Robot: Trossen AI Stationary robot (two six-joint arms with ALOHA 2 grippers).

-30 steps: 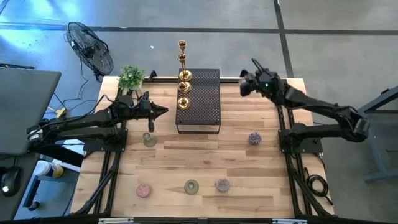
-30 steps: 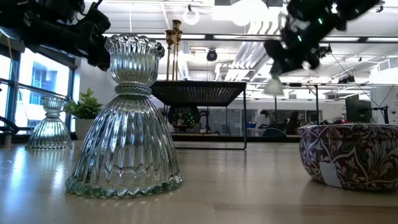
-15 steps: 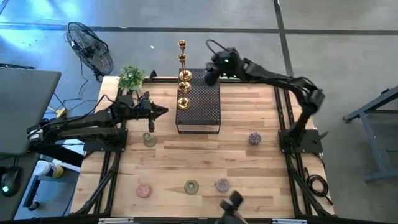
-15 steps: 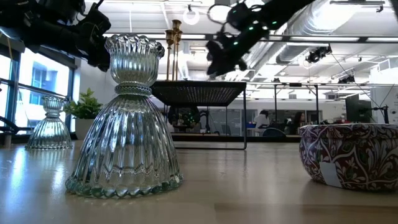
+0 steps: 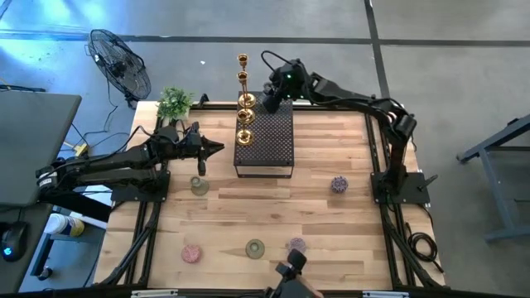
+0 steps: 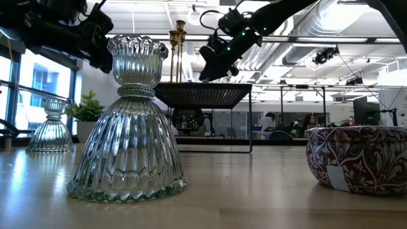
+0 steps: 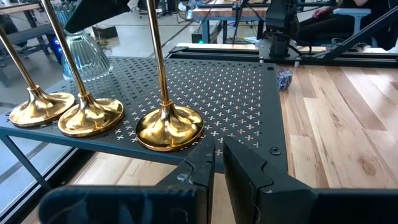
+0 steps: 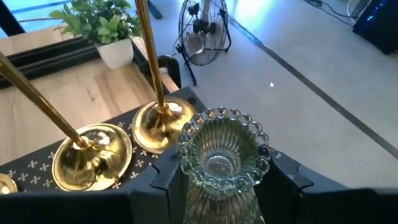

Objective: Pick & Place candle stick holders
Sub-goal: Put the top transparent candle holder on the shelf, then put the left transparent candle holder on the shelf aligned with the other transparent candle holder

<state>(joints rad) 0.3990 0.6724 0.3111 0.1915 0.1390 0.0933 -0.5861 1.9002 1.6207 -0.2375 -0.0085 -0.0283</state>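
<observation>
Candle stick holders: near edge of the surface (image 5: 331,223), pink cup (image 5: 191,253), green glass (image 5: 254,247), purple cup (image 5: 296,245). Left tool (image 7: 218,152), fingers pressed nearly together, waits at 9 o'clock of the black box (image 5: 265,142). Farther, at 12 o'clock, right tool (image 8: 217,186) pinches a ribbed glass holder (image 8: 221,152) beside gold candlesticks (image 5: 245,116).

- My right gripper (image 8: 221,186) holds a ribbed clear-green glass holder (image 8: 221,155) upright over the black perforated box (image 5: 265,142).
- Three gold candlesticks (image 5: 244,118) stand along that box's edge.
</observation>
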